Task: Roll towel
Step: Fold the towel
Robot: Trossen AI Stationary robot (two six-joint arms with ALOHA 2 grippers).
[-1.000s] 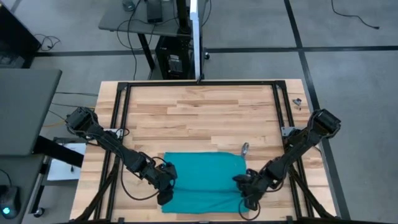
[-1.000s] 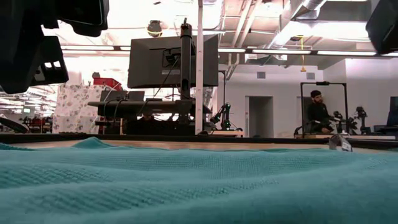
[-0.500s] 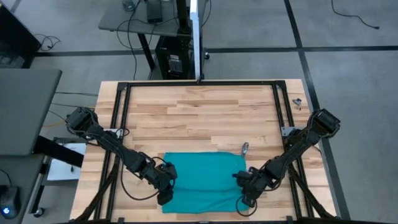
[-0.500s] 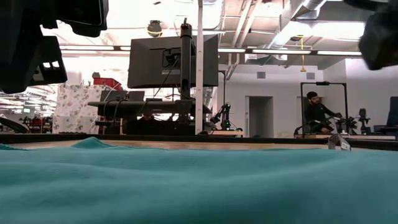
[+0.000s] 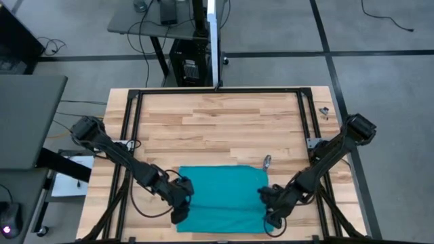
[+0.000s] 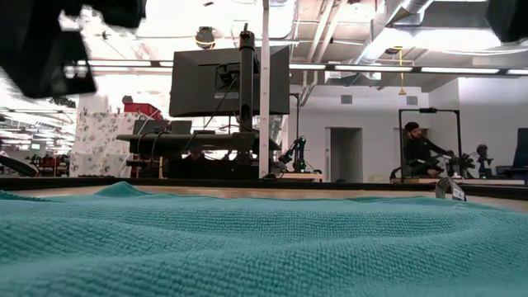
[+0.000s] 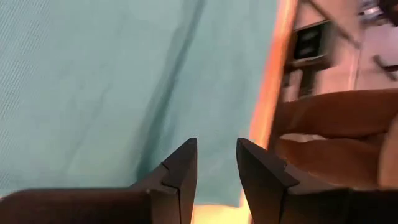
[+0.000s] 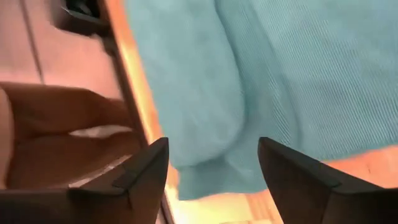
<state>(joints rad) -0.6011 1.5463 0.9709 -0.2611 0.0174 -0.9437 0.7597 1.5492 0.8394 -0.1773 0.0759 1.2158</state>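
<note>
towel (image 5: 224,198) near edge in full view | right end effector (image 8: 211,163) open; left end effector (image 7: 214,163) narrowly parted, empty

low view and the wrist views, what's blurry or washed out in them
Low view: bright ceiling lights wash out the top, a dark arm part at upper left is smeared; the towel fills the foreground. Left wrist view: room beyond the table edge is streaked. Right wrist view: soft throughout, warm orange cast beside the towel.
</note>
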